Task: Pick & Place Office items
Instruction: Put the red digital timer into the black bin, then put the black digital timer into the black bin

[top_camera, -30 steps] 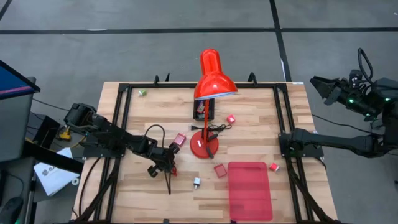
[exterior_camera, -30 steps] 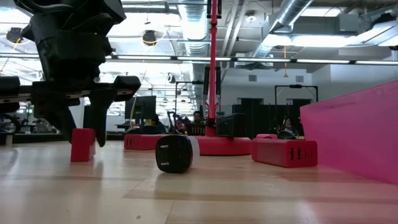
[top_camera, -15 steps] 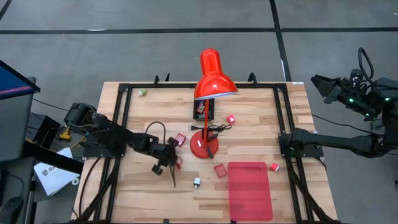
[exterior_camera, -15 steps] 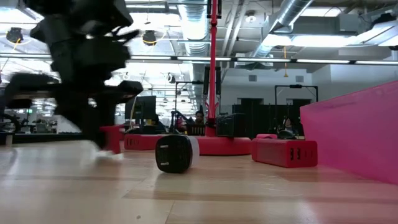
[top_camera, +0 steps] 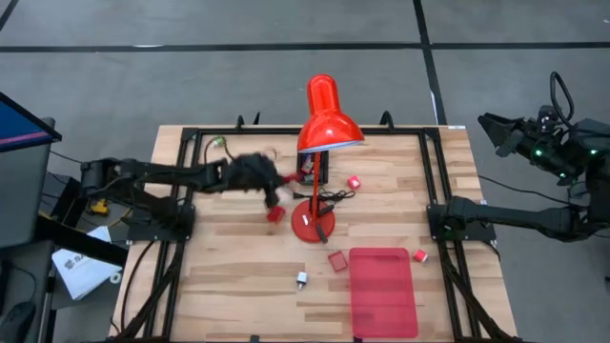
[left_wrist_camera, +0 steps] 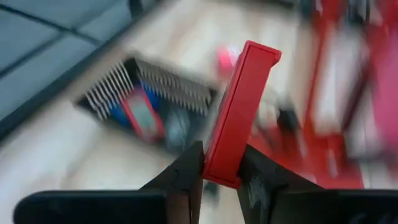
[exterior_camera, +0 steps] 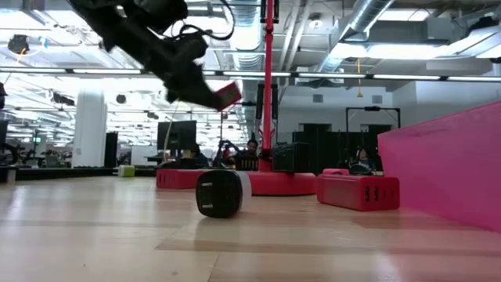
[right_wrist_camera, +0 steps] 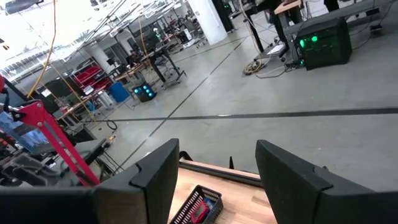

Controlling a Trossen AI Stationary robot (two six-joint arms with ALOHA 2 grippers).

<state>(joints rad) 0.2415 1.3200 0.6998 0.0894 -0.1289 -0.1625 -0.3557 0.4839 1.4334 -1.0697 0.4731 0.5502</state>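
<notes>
- Carry step: left gripper (left_wrist_camera: pixel 221 177) fingers clamp a red block (left_wrist_camera: pixel 239 115), lifted above the worktop (top_camera: pixel 229 276) near the black mesh basket (left_wrist_camera: pixel 155 102).
- Next, in my judgement: position over that basket, then release.
- Right gripper (right_wrist_camera: pixel 217 168) waits off the worktop, fingers wide.

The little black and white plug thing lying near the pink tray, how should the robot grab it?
Probably from straight above, pinching the black-and-white piece across its short dark body. It lies on its side on the bare wood table, apart from the pink tray and red block, so a gripper has room on both sides.
</notes>
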